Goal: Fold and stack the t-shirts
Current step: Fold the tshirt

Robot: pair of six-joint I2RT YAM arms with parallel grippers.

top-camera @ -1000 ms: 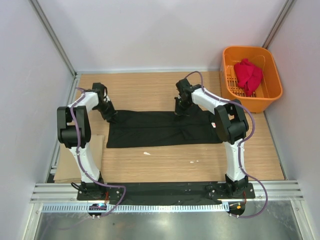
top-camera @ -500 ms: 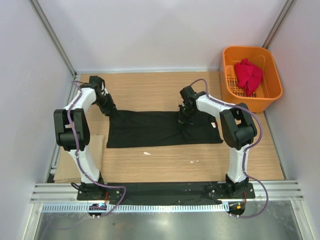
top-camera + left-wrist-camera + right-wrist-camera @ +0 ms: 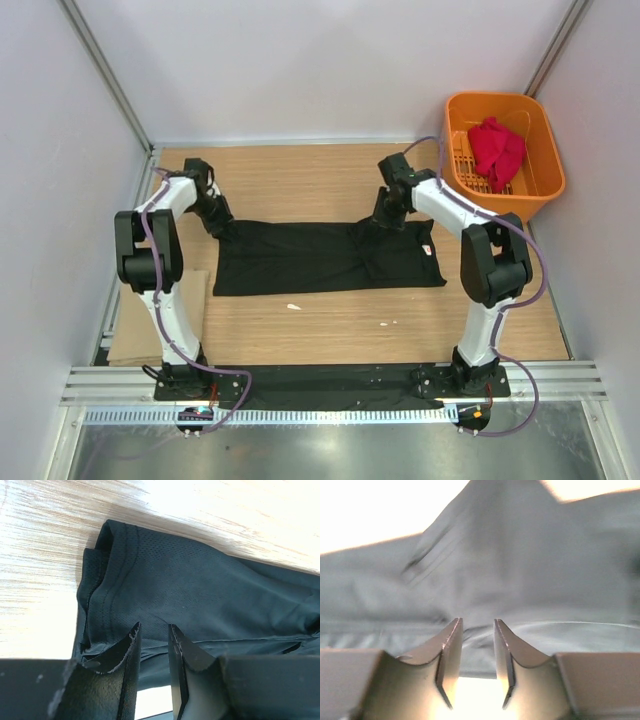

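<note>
Now R gripper (image 3: 478, 624) fingers just parted, narrow gap, nothing btwn: let go of black t-shirt (image 3: 320, 258), lying flat mid-table. L gripper (image 3: 153, 626) likewise slightly spread over shirt's L end. Fold pass prob done, re-grip next. Red t-shirt (image 3: 497, 150) waits in orange basket (image 3: 447, 130).

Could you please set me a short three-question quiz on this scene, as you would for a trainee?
1. True or false: the red shirt lies on the table.
2. The black shirt is: A) spread flat on the table; B) rolled into a ball; C) hanging from a raised arm.
3. Which arm reaches the end of the black shirt nearer the basket?

Key
1. False: it lies in the basket.
2. A.
3. The right one, with the right gripper over that end.
</note>
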